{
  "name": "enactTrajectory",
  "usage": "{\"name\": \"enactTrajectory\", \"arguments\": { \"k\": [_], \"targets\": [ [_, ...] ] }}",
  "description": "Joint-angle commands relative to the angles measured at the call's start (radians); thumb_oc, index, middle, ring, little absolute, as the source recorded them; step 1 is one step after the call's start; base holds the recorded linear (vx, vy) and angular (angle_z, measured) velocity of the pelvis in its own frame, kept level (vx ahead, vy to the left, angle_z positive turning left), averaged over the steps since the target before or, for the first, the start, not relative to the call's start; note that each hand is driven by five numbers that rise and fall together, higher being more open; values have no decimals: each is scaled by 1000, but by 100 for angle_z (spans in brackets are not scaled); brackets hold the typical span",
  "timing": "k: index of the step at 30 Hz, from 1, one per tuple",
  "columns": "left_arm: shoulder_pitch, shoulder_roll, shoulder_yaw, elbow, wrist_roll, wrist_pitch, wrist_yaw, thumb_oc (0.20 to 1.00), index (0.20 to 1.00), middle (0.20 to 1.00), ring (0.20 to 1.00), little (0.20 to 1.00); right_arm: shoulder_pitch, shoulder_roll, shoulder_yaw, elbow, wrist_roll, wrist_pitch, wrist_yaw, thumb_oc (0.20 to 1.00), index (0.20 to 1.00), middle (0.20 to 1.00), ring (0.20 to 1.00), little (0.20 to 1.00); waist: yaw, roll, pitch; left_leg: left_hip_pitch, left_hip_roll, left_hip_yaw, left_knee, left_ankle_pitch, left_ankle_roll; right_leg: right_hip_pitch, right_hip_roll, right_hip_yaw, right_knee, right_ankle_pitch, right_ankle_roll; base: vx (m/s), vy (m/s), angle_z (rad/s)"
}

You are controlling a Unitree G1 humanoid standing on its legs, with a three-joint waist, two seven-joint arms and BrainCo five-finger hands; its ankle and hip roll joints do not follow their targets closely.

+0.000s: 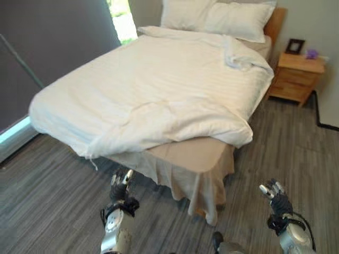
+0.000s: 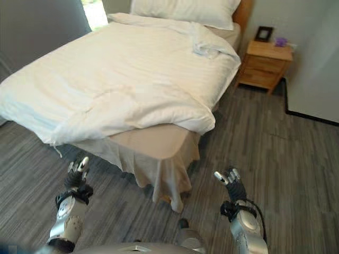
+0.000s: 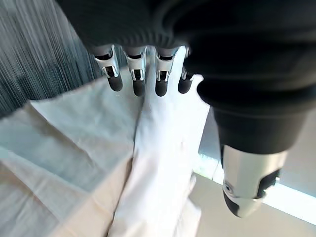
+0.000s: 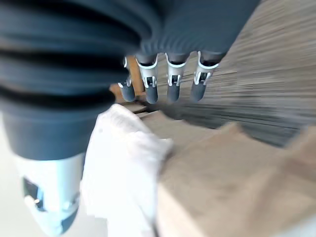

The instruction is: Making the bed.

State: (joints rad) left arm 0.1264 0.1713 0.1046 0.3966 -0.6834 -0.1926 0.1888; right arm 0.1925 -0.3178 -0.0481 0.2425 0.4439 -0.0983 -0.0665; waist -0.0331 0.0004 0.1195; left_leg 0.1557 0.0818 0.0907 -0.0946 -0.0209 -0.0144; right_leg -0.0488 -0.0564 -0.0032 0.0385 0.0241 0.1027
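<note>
White duvet (image 1: 153, 90) is lying rumpled — soft, light; best gripped at its near hem, both hands (image 1: 121, 185) (image 1: 273, 193) hanging relaxed, empty.

No readable text, labels or numbers anywhere; picture frame (image 1: 295, 46) on nightstand (image 1: 297, 76) beside bed too small to read.

A bedroom in a home: a bed (image 1: 201, 159) with a rumpled white duvet (image 1: 153, 90) and pillows (image 1: 222, 18) against a wooden headboard (image 1: 278, 24), a wooden nightstand (image 1: 296, 76) bearing a picture frame (image 1: 295, 46), and grey wood-look flooring (image 1: 47, 196).
</note>
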Motion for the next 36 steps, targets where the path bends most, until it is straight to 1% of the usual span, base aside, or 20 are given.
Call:
{"name": "enactTrajectory", "arguments": {
  "k": [1, 3, 5, 7, 10, 11, 14, 17, 18, 19, 21, 22, 24, 25, 26, 28, 30, 33, 34, 36],
  "targets": [
    [-43, 66, 33, -33, 35, -37, -33, 1000, 1000, 1000, 1000, 1000, -50, -21, -34, -53, -110, -71, -14, 1000, 1000, 1000, 1000, 1000, 5, -65, -20, -3, -70, -13, 7, 23, 5, 109, -82, -13, -37, 30, 47, 71, -30, 20],
    [-35, 61, 34, -29, 39, -35, -36, 1000, 1000, 1000, 1000, 1000, -53, -29, -35, -61, -135, -74, -12, 1000, 1000, 1000, 1000, 1000, 6, -66, -20, -3, -69, -18, 7, 21, 4, 117, -83, -19, -44, 28, 45, 42, -19, 26],
    [-32, 62, 31, -10, 40, -34, -48, 1000, 1000, 1000, 1000, 1000, -73, -58, -21, -53, -194, -73, -3, 1000, 1000, 1000, 1000, 1000, 14, -69, -23, -5, -68, -24, 7, 19, 3, 127, -82, -24, -52, 24, 44, 44, -22, 15],
    [-27, 57, 20, -17, 36, -33, -56, 1000, 1000, 1000, 1000, 1000, -79, -57, -6, -69, -192, -73, 10, 1000, 1000, 1000, 1000, 1000, 15, -71, -25, -9, -69, -30, 7, 19, 3, 133, -83, -31, -58, 23, 44, 39, -8, 3],
    [-31, 57, 6, -13, 37, -31, -64, 1000, 1000, 1000, 1000, 1000, -91, -71, 22, -59, -232, -65, 23, 1000, 1000, 1000, 1000, 1000, 21, -74, -27, -15, -70, -40, 7, 17, 2, 139, -84, -36, -66, 22, 45, 44, -10, 4],
    [-36, 60, -5, -11, 42, -31, -70, 1000, 1000, 1000, 1000, 1000, -111, -94, 53, -62, -282, -60, 40, 1000, 1000, 1000, 1000, 1000, 26, -77, -27, -20, -70, -45, 7, 15, 1, 139, -84, -38, -72, 22, 46, 36, -2, 4],
    [-29, 63, -26, -23, 57, -31, -93, 1000, 1000, 1000, 1000, 1000, -168, -148, 100, -63, -351, -57, 65, 1000, 1000, 1000, 1000, 1000, 39, -82, -26, -27, -70, -54, 7, 14, 2, 140, -84, -46, -82, 22, 47, 42, -5, 7],
    [-1, 72, -58, -39, 53, -31, -120, 1000, 1000, 1000, 1000, 1000, -320, -256, 174, -21, -432, -56, 62, 1000, 1000, 1000, 1000, 1000, 70, -91, -16, -44, -70, -68, 7, 16, 1, 139, -85, -57, -93, 25, 48, 25, -7, 7],
    [5, 77, -67, -36, 50, -30, -127, 1000, 1000, 1000, 1000, 1000, -389, -291, 207, 15, -444, -55, 57, 1000, 1000, 1000, 1000, 1000, 78, -93, -12, -49, -70, -74, 7, 17, 0, 138, -85, -61, -95, 26, 49, 0, -9, 6],
    [20, 87, -84, -41, 42, -28, -137, 1000, 1000, 1000, 1000, 1000, -477, -333, 247, 62, -462, -47, 49, 1000, 1000, 1000, 1000, 1000, 100, -97, -8, -60, -71, -82, 7, 22, -1, 135, -85, -69, -101, 29, 49, -15, -11, 5],
    [33, 99, -92, -50, 25, -25, -140, 1000, 1000, 1000, 1000, 1000, -619, -364, 320, 146, -486, -32, 26, 1000, 1000, 1000, 1000, 1000, 121, -100, 5, -81, -71, -92, 7, 30, -5, 128, -86, -80, -105, 33, 49, -44, -19, 13],
    [41, 112, -100, -37, 16, -22, -146, 1000, 1000, 1000, 1000, 1000, -739, -397, 389, 207, -535, -17, 20, 1000, 1000, 1000, 1000, 1000, 145, -103, 17, -91, -71, -98, 7, 32, -8, 124, -85, -89, -110, 35, 49, -72, -25, 32],
    [44, 120, -115, -38, 1, -18, -145, 1000, 1000, 1000, 1000, 1000, -900, -413, 476, 330, -590, 6, -6, 1000, 1000, 1000, 1000, 1000, 164, -108, 26, -122, -73, -112, 7, 45, -10, 107, -84, -103, -115, 43, 48, -90, -27, 31],
    [51, 138, -124, -33, -13, -14, -138, 1000, 1000, 1000, 1000, 1000, -1092, -420, 550, 517, -613, 31, -43, 1000, 1000, 1000, 1000, 1000, 193, -110, 40, -151, -75, -129, 7, 56, -14, 94, -82, -118, -118, 48, 47, -102, -27, 30],
    [52, 153, -123, -28, -20, -12, -136, 1000, 1000, 1000, 1000, 1000, -1183, -426, 595, 609, -633, 48, -47, 1000, 1000, 1000, 1000, 1000, 211, -112, 45, -164, -77, -138, 7, 61, -17, 88, -82, -127, -120, 51, 47, -95, -26, 43],
    [46, 172, -119, -19, -24, -8, -134, 1000, 1000, 1000, 1000, 1000, -1313, -413, 676, 753, -690, 65, -52, 1000, 1000, 1000, 1000, 1000, 228, -111, 54, -183, -79, -154, 7, 69, -20, 77, -81, -139, -122, 55, 46, -43, -11, 42],
    [47, 187, -109, -23, -21, -7, -130, 1000, 1000, 1000, 1000, 1000, -1409, -406, 760, 842, -781, 80, -48, 1000, 1000, 1000, 1000, 1000, 242, -110, 63, -202, -81, -168, 7, 76, -23, 69, -78, -150, -124, 57, 46, -35, -11, 30],
    [39, 200, -104, 3, -20, -6, -132, 1000, 1000, 1000, 1000, 1000, -1493, -400, 850, 954, -912, 97, -43, 1000, 1000, 1000, 1000, 1000, 265, -106, 72, -231, -84, -193, 7, 87, -29, 57, -78, -175, -126, 55, 47, -23, -16, 21],
    [38, 199, -103, 4, -20, -6, -132, 1000, 1000, 1000, 1000, 1000, -1495, -399, 851, 955, -912, 96, -43, 1000, 1000, 1000, 1000, 1000, 263, -105, 72, -231, -84, -194, 7, 87, -29, 57, -78, -176, -126, 55, 47, -22, -20, 24],
    [29, 210, -111, -9, -22, -10, -133, 1000, 1000, 1000, 1000, 1000, -1550, -417, 898, 1022, -987, 112, -43, 1000, 1000, 1000, 1000, 1000, 285, -96, 86, -265, -89, -220, 7, 99, -36, 39, -78, -200, -126, 51, 47, -45, -19, 26]
  ]
}}
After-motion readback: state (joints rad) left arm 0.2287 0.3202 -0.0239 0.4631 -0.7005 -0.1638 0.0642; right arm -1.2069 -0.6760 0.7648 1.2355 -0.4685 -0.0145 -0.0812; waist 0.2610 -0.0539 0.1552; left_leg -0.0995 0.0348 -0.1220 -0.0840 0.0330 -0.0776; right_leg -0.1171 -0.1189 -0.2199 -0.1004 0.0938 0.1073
